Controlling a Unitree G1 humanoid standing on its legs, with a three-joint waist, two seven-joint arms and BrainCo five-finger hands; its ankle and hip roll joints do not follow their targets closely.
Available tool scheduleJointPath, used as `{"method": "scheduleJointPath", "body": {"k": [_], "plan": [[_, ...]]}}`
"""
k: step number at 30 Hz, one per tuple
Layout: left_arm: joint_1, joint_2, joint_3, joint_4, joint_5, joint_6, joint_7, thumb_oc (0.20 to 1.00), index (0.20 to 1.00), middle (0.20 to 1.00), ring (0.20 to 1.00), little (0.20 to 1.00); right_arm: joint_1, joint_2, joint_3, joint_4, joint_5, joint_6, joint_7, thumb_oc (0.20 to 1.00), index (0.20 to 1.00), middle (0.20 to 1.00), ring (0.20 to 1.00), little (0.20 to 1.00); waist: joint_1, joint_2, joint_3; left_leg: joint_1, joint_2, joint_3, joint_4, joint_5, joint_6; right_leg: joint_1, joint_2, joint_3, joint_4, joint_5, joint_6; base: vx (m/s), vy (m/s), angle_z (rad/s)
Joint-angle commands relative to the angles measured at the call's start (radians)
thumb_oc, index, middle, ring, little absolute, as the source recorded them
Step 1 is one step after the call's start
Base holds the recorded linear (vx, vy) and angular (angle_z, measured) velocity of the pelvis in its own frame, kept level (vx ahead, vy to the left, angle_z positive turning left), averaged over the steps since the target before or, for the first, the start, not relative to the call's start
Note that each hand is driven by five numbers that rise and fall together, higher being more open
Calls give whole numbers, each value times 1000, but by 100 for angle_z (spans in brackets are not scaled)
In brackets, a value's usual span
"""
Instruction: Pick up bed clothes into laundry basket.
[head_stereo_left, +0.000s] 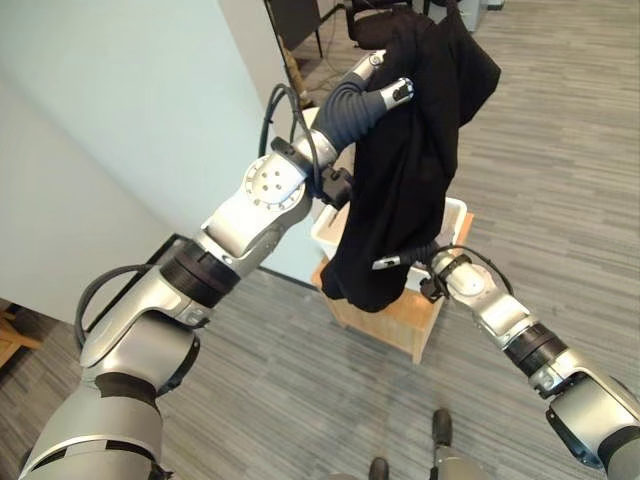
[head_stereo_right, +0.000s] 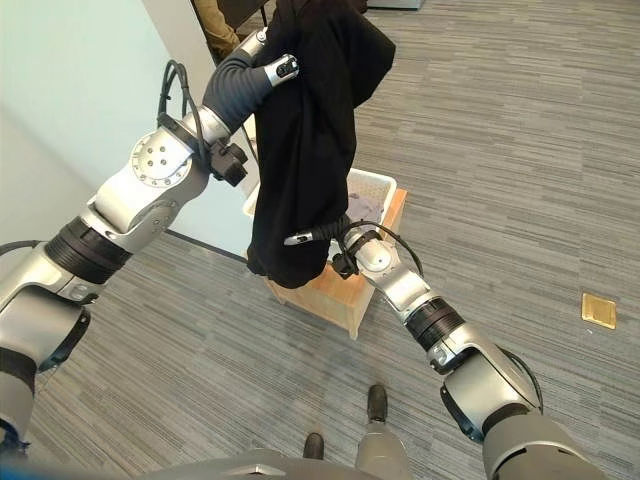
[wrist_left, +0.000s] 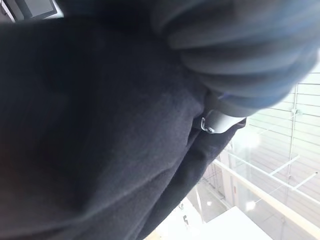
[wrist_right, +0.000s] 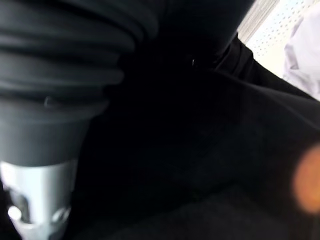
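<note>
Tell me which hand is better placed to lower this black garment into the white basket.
Probably the left. The left hand holds the black garment up by its top, hanging over the white basket on the wooden stand. The right hand sits low in the cloth, its fingers mostly hidden.

The opening of the white laundry basket (head_stereo_right: 385, 185) is largely screened by the hanging black garment (head_stereo_right: 305, 140). The basket is set on a wooden stand (head_stereo_right: 350, 290), beside a pale wall (head_stereo_left: 120, 110). Open grey floor (head_stereo_right: 520, 130) is seen on its far side, apparently unobstructed.
</note>
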Motion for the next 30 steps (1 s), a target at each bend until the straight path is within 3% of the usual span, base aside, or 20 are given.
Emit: {"method": "scheduleJointPath", "body": {"k": [1,2,7,13,18,20,21,22,25,26,27,30], "plan": [[-184,2,0,35,-45,-96,50,200,200,200,200,200,-89,62,-36,5,36,-44,-43,1000,1000,1000,1000,1000,19,-48,-17,-73,41,-40,-25,70,-68,169,-85,-54,13,-174,130,0,0,0],[-181,1,2,36,-38,-96,56,200,200,200,200,200,-91,73,-38,8,31,-47,-52,200,200,200,200,200,20,-47,-14,-75,41,-39,-25,71,-68,168,-85,-54,13,-174,129,0,0,0],[-167,0,16,26,-22,-94,67,200,200,200,200,200,-80,78,-52,-21,-14,-49,-74,200,200,200,200,200,26,-45,-10,-78,41,-42,-25,71,-66,168,-86,-58,13,-175,128,0,0,0],[-156,14,34,25,-5,-92,67,200,200,200,200,200,-79,20,-89,-44,-65,-39,-89,200,200,200,200,200,27,-51,-9,-76,39,-47,-25,69,-64,172,-90,-65,13,-174,131,0,0,0],[-131,87,45,47,9,-87,52,200,200,200,200,200,-209,-223,-109,-20,-106,-24,-118,200,200,200,200,200,37,-78,-11,-75,40,-50,-25,68,-64,172,-89,-68,13,-171,134,-11,4,11],[-93,131,60,53,3,-87,46,200,200,200,200,200,-281,-315,-99,24,-82,-24,-134,200,200,200,200,200,44,-89,-10,-76,42,-50,-25,68,-66,171,-88,-70,13,-169,134,-8,-8,3],[-92,132,62,52,2,-87,46,200,200,200,200,200,-285,-316,-95,28,-80,-26,-134,200,200,200,200,200,44,-88,-10,-76,42,-50,-25,67,-66,171,-88,-70,13,-169,134,0,0,0],[-48,181,70,57,-3,-83,40,200,200,200,200,200,-369,-390,-71,96,-38,-25,-140,200,200,200,200,200,54,-99,-9,-77,43,-51,-25,68,-69,171,-87,-71,13,-167,133,-23,-14,-4],[50,289,85,38,-17,-70,23,721,721,721,721,721,-530,-519,18,169,28,-19,-127,200,200,200,200,200,81,-122,-6,-82,45,-54,-25,75,-74,171,-82,-77,13,-165,128,-20,-11,-5],[55,291,92,35,-17,-70,23,721,721,721,721,721,-539,-518,27,173,30,-21,-127,200,200,200,200,200,79,-119,-5,-82,45,-53,-25,75,-74,171,-82,-77,13,-165,128,0,0,0],[81,308,96,24,-27,-66,15,1000,1000,1000,1000,1000,-571,-536,45,181,46,-20,-125,200,200,200,200,200,86,-125,-4,-83,46,-55,-25,76,-75,171,-81,-79,13,-164,128,-13,-19,5],[182,390,114,-16,-35,-48,-20,1000,1000,1000,1000,1000,-707,-584,142,231,88,-18,-111,200,200,200,200,200,100,-137,-2,-87,46,-55,-25,79,-79,167,-80,-83,13,-161,127,-10,-10,5]]}}
